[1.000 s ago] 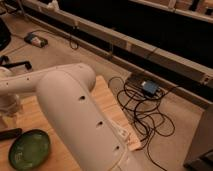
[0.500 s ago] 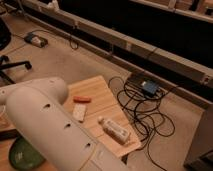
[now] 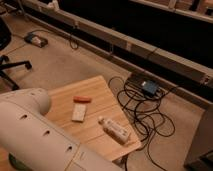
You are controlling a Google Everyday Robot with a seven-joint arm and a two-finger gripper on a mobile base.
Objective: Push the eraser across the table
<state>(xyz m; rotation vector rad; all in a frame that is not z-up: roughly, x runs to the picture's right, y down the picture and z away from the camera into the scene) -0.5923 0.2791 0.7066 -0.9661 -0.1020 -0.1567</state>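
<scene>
The eraser, a small flat off-white block, lies on the light wooden table near its middle. A small red-orange object lies just behind it. A longer white labelled bottle lies on its side to the eraser's right, near the table's right edge. My white arm fills the lower left and covers the table's left part. The gripper itself is out of view.
A tangle of black cables and a blue-and-black box lie on the carpet right of the table. A black office chair base stands at the left. A long low rail runs across the back.
My arm has swung down and left, uncovering more of the table. The eraser, red object and bottle have not moved on the table.
</scene>
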